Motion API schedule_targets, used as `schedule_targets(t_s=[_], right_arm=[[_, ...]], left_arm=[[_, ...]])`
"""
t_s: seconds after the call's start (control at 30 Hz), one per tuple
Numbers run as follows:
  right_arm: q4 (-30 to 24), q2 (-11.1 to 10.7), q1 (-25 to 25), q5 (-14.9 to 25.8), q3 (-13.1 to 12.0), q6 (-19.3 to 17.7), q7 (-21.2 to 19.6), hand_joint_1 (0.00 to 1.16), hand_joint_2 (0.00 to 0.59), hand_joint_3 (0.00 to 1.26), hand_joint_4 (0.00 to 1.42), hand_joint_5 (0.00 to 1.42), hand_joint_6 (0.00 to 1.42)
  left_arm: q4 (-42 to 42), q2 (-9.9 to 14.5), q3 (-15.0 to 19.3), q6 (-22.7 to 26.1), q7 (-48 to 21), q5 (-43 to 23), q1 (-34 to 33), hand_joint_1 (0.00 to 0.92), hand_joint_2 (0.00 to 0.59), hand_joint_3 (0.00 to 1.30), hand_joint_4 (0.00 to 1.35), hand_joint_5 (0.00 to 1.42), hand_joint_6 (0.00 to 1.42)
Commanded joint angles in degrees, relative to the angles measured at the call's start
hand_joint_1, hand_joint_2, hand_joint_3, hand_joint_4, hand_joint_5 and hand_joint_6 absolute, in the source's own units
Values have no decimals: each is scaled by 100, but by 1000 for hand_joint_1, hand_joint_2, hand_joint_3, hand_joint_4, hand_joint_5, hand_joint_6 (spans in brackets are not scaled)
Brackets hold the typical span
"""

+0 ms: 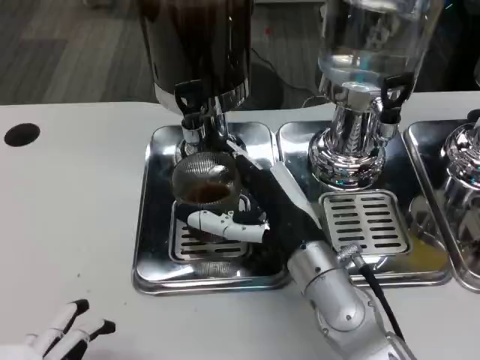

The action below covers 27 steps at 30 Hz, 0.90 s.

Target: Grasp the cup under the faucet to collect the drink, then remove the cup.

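Note:
A clear ribbed cup point(205, 186) with brown drink in it stands on the left steel drip tray point(154, 225), right under the black-handled faucet point(190, 105) of the dark dispenser. My right hand point(259, 214) wraps around the cup from the right, its white thumb across the cup's front and its fingers behind. My left hand point(64, 337) lies at the table's bottom left edge with its fingers apart and nothing in it. I cannot see any liquid stream from the faucet.
A clear-tank dispenser point(358, 90) stands on the middle drip tray point(365, 221). A third dispenser point(465, 157) sits at the right edge. A black round hole point(22, 134) marks the table at far left. The cable on my right forearm point(375, 289) trails down.

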Motion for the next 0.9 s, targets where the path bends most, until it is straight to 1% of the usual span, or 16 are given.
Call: schedule_targets(t_s=[0.03, 0.2, 0.33, 0.7, 0.9], right_arm=[[24, -9, -57, 29, -16, -118, -46, 699, 102, 126, 153, 159, 64], [42, -30, -22, 27, -44, -178, -110, 717, 98, 173, 208, 168, 79], [62, -65, -4, 29, -63, -230, -131, 720, 98, 180, 213, 178, 82], [0, -128, 23, 1, -3, -190, -91, 723, 99, 187, 216, 183, 82], [13, -135, 14, 12, 39, -119, -22, 721, 98, 159, 161, 169, 65]], left_arm=[[0, 75, 76, -3, -113, -68, -24, 0, 86, 254, 77, 147, 390], [-40, 61, 86, 7, -177, -65, -46, 0, 87, 257, 84, 150, 390], [-57, 54, 108, 15, -208, -72, -52, 0, 88, 259, 86, 152, 390], [-111, 55, 128, -31, -237, -104, -25, 0, 88, 265, 100, 167, 395], [-98, 53, 176, -65, -249, -171, 14, 0, 89, 268, 107, 173, 392]])
